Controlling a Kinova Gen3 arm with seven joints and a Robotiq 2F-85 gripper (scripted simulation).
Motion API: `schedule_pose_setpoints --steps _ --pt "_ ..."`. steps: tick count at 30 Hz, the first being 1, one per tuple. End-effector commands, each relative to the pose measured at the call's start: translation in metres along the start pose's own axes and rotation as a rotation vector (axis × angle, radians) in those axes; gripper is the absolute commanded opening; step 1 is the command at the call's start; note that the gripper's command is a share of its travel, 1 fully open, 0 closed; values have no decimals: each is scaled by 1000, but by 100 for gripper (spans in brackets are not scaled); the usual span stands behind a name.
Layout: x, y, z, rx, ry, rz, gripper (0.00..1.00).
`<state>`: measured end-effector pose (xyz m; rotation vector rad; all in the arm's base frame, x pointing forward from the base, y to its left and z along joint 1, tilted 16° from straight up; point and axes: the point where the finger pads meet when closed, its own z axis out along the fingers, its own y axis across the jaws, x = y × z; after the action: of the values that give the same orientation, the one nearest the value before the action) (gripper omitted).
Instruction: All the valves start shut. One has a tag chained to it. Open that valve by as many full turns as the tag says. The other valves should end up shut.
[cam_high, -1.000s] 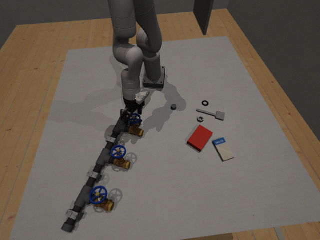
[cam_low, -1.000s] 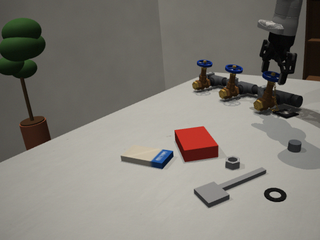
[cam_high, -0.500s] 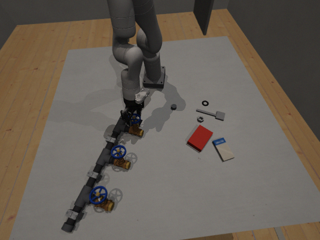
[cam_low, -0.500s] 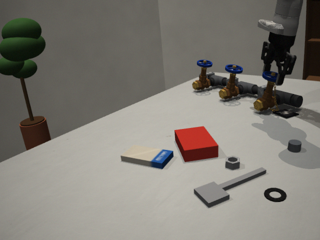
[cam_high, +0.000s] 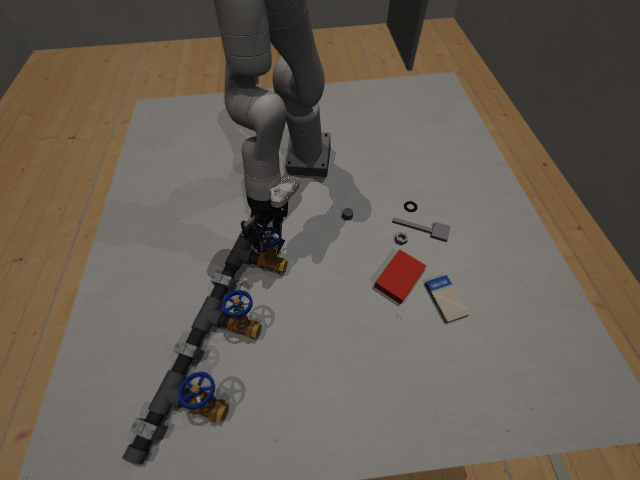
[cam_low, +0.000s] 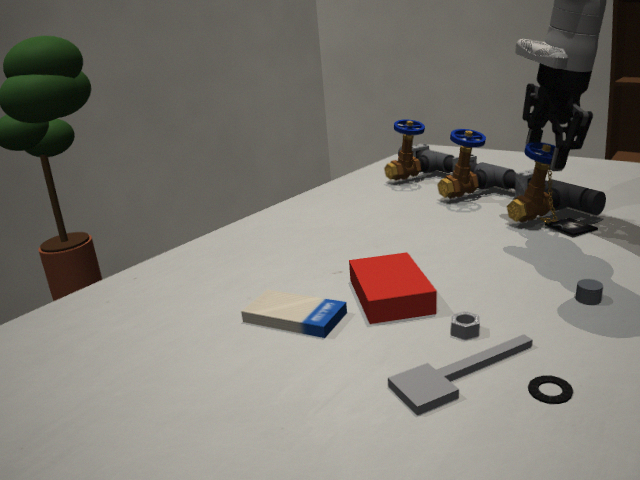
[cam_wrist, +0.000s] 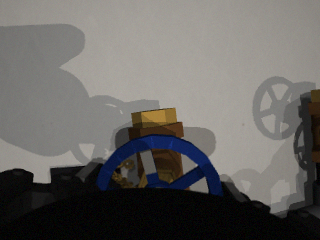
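Three brass valves with blue handwheels sit along a grey pipe (cam_high: 196, 330). The valve nearest the arm's base has its handwheel (cam_high: 270, 238) between my fingers; it also shows in the exterior view (cam_low: 540, 149) and the wrist view (cam_wrist: 160, 165). A gold chain (cam_low: 552, 198) runs from this valve to a black tag (cam_low: 571, 225) lying flat on the mat; its number is not readable. My gripper (cam_low: 546, 153) points down over this handwheel, fingers partly open on either side of the rim. The middle valve (cam_high: 236, 306) and the end valve (cam_high: 198, 393) stand apart from it.
A red box (cam_high: 399, 275), a white and blue box (cam_high: 446, 297), a nut (cam_high: 400, 235), a grey T-shaped tool (cam_high: 423, 226), a black washer (cam_high: 410, 202) and a grey cylinder (cam_high: 347, 212) lie right of the pipe. The arm's base (cam_high: 308, 155) stands behind.
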<state>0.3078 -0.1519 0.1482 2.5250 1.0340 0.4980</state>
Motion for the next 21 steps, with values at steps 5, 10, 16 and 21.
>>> schedule_pose_setpoints --steps 5,10,16,21 --pt "0 0 0 0 0 0 71" --pt "0 0 0 0 0 -2 71" --pt "0 0 0 0 0 -13 71" --pt "0 0 0 0 0 -31 71"
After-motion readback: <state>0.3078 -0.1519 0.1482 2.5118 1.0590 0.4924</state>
